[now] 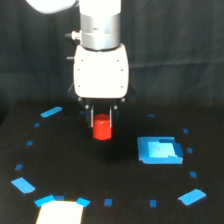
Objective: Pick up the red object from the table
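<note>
- Gripping, by the look of it: hand [102,116] with two dark fingers [92,118] flanking the top of the red object [102,128], one at each side, seemingly closed on it.
- Sitting directly under the white wrist housing [100,71], red object centred between the fingers, its lower half showing below the fingertips.
- Standing upright, long axis vertical and in line with the hand's downward approach.
- Judged as either just lifted or about to lift; cannot tell whether the red object's base touches the bench [120,165] or hangs just above it, black surface hiding any shadow.
- Needing only a straight rise from here, no sideways correction, since object and hand already line up.
- Lying well apart toward the exterior view's right: light-blue patch [159,149], out of the way.
- Scattered around on the bench: small blue tape marks [51,112].
- No brand, label or readable writing anywhere.
</note>
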Tool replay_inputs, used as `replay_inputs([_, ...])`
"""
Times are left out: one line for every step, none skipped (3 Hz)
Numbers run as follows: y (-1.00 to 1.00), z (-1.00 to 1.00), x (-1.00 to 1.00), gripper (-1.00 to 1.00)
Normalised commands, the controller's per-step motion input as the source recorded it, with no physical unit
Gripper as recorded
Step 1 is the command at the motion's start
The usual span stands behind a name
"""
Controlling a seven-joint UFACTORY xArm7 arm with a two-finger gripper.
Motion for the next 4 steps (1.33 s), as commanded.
replay_inputs([-1.00, 0.09, -0.18, -0.61])
replay_inputs([0.19, 0.63, 0.05, -0.98])
replay_inputs([0.14, 0.14, -0.02, -1.00])
replay_inputs([-0.19, -0.40, 0.40, -1.00])
